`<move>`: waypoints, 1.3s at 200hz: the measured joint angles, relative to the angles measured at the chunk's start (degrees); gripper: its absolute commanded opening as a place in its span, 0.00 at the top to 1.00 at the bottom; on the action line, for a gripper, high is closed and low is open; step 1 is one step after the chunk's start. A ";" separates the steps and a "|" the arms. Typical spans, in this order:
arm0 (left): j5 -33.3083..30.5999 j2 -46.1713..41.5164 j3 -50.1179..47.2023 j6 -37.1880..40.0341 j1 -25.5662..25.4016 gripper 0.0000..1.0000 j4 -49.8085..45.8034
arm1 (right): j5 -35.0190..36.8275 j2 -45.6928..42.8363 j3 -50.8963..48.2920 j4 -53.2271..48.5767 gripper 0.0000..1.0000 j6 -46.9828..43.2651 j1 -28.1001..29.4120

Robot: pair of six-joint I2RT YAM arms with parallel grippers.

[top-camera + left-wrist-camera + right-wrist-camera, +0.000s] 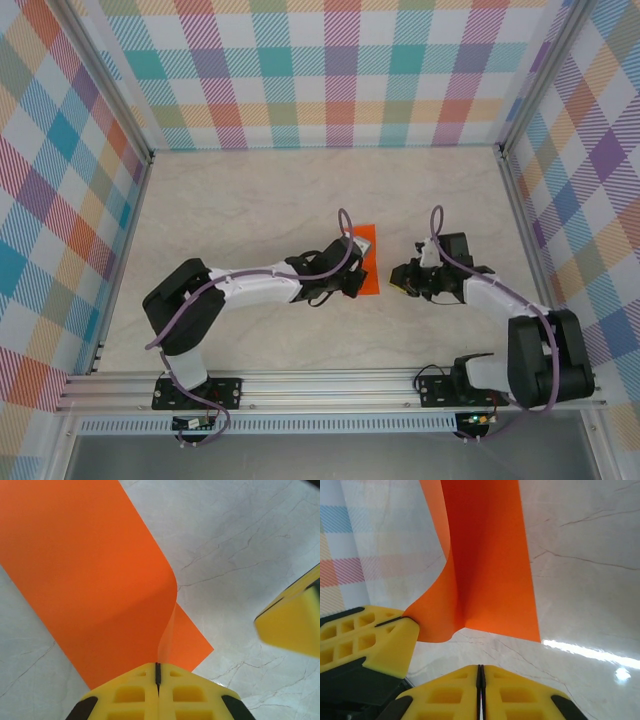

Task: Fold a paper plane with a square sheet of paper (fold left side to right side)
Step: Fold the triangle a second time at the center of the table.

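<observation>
Left gripper (158, 674): jaws together, clamped on a lifted edge of the square sheet of paper (366, 246), which curls up off the table (250, 210) into the pinch.

Right gripper (481, 674): jaws pressed together with nothing between them. It sits just beside the sheet's near end, on its right, and is not touching it.

The sheet lies at table centre, one side curled over so it reads as a narrow strip. Its long axis runs away from the arm bases, slightly tilted.

Bare tabletop lies on every side. The plaid walls (330, 60) stand well apart.
</observation>
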 measured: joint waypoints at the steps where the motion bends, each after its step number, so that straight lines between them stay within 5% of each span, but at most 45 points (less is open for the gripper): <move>1: 0.00 0.00 0.00 0.00 0.00 1.00 0.00 | 0.00 0.15 0.00 0.13 0.93 0.09 0.07; 132: 2.67 -0.50 -2.89 -5.16 2.95 1.00 3.41 | 4.13 14.47 4.22 5.18 0.94 2.56 4.87; 260: -1.25 -1.09 -3.37 -5.27 4.31 1.00 1.62 | 7.23 17.94 8.98 -0.44 0.93 -0.44 6.75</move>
